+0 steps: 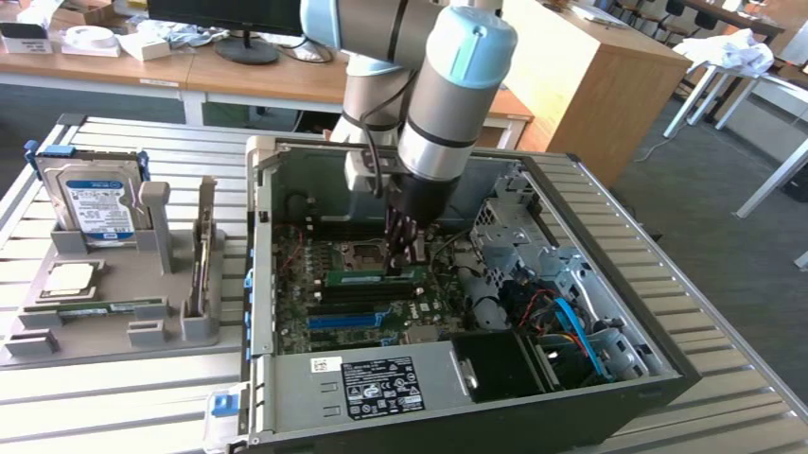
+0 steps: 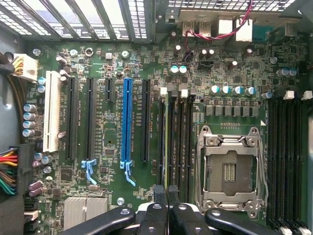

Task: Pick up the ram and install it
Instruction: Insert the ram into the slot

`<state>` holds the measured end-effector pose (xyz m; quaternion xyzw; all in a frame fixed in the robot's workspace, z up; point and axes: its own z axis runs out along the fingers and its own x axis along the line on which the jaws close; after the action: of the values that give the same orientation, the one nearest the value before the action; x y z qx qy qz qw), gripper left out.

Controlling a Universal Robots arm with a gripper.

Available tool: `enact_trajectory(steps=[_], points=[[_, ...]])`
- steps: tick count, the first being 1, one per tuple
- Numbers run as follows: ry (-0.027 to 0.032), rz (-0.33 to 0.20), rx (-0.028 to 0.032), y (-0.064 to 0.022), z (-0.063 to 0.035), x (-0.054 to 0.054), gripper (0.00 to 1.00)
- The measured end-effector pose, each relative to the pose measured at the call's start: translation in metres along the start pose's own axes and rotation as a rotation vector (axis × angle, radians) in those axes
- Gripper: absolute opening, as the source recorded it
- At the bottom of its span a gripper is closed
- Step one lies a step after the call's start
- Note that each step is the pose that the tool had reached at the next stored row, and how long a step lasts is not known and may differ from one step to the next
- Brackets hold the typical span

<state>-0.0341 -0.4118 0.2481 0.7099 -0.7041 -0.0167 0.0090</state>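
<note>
A pale slatted metal workbench (image 1: 114, 397) stands in the foreground. Behind it runs a long light-wood desk (image 1: 253, 80) bearing a black monitor stand (image 1: 246, 47). Beyond the workbench's far corner stands a tall wooden cabinet (image 1: 593, 85), and sunlit grey carpet (image 1: 707, 180) lies beside the workbench.

Case (image 1: 259, 284) open above; drive cage (image 1: 531, 236) and cables (image 1: 570, 326) crowd the exterior view's right; ram (image 1: 366, 276) fills 1 slot

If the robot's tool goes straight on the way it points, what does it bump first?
Probably the ram, the thin green stick standing in a slot of the motherboard: the shut tool is right above one end. Whether they already touch is unclear.
</note>
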Motion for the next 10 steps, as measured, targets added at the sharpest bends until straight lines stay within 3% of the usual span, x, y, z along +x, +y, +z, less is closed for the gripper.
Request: enact_trajectory(steps=[10], points=[[0.0003,0.0,-0.0001,-0.0001,0.0039,0.0001,0.11]])
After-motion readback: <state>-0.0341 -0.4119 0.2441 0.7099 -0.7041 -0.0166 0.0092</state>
